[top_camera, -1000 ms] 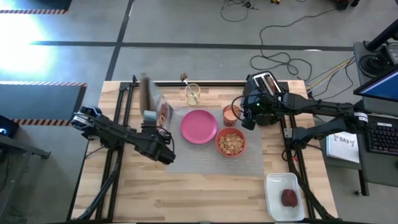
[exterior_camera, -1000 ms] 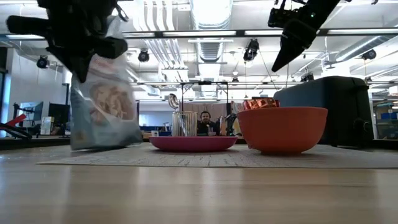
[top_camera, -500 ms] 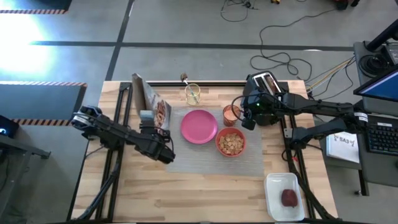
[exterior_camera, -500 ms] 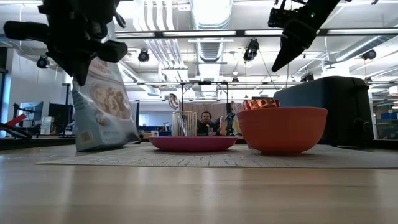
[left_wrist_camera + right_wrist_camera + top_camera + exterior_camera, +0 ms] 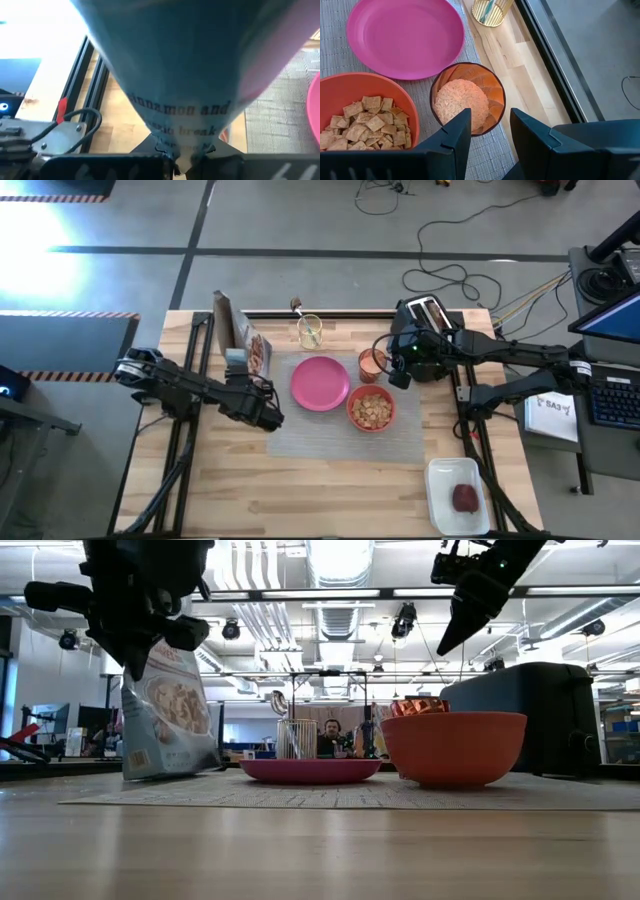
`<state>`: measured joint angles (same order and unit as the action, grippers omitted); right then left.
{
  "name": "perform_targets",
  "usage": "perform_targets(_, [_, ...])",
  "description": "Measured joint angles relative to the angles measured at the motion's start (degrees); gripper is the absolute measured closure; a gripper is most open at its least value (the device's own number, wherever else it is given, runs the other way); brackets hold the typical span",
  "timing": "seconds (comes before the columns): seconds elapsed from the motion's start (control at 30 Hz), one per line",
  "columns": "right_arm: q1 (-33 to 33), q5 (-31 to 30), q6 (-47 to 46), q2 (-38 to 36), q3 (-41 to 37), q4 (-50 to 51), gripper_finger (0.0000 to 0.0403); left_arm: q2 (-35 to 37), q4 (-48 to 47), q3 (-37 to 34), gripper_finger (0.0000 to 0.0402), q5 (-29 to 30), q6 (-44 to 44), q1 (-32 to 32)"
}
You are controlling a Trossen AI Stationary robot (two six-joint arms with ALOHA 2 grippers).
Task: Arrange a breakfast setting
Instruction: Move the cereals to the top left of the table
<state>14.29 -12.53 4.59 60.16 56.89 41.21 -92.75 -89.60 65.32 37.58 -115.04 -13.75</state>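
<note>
The pale-blue printed cereal bag (image 5: 168,710), pinched by the left gripper (image 5: 175,162), had been swung upright at the grey woven placemat's (image 5: 330,435) edge; pouring seemed finished. The right gripper (image 5: 487,131) hovered half-open, empty, above the orange-tinted cup (image 5: 468,98).

You can read only partial print on the pale blue cereal bag (image 5: 200,75) in the left wrist view: "…nnamon and" and, below it, "…break…". A white sheet (image 5: 552,416) beyond the table's right edge carries lettering too small to read.
</note>
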Motion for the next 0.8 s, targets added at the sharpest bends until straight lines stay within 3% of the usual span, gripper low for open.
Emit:
perform_targets(0.3, [0.0, 0.0, 0.0, 0.0, 0.0, 0.0, 0.0275, 2.16, -0.27, -0.62, 0.0401, 2.1, 0.85, 1.69])
perform_targets(0.8, [-0.01, 0.0, -0.04, 0.0, 0.0, 0.02, 0.0275, 5.42, -0.77, -9.85, 0.0401, 2.69, -6.17, 5.41])
